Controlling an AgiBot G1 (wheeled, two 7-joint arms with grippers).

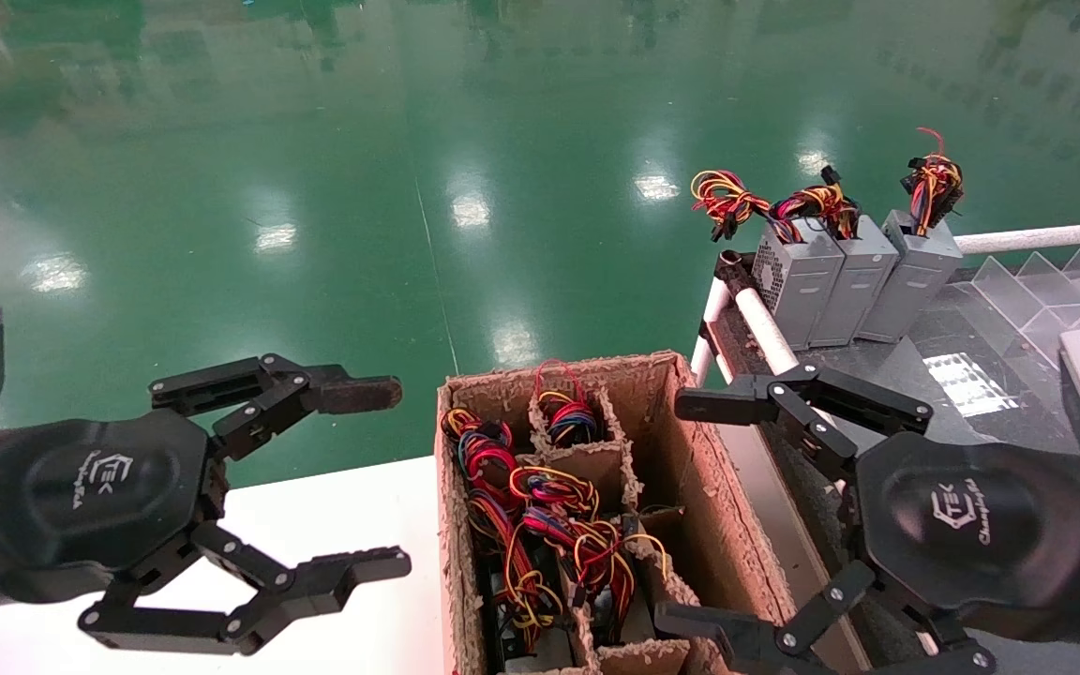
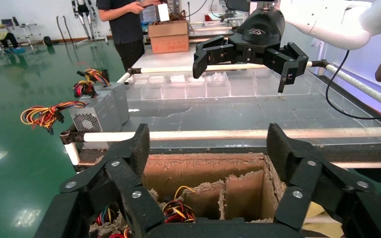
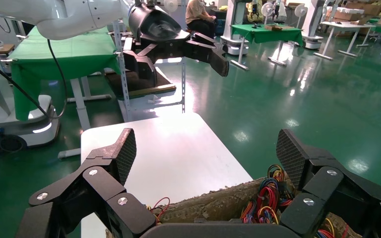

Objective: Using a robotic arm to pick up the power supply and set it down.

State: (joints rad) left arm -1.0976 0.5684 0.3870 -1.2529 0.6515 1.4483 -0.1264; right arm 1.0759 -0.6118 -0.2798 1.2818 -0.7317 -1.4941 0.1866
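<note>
- Right gripper [image 1: 690,511] hovering wide open, holding nothing, over box [image 1: 690,450] edge.
- Supplies [image 1: 854,277] standing beyond it.
- Left gripper [image 1: 395,483] idling wide open, opposite.

place: robotics lab / test hall
floor: glossy green floor [image 1: 334,187] reflecting ceiling lights, running 9 to 3 o'clock
benches: green-draped tables [image 3: 265,33] standing at 12 o'clock in the right wrist view
people: seated person [image 3: 198,15] working there; another person [image 2: 126,22] standing by a cardboard box [image 2: 168,35]
gear: other robot rigs [image 2: 82,15] standing along the far wall
</note>
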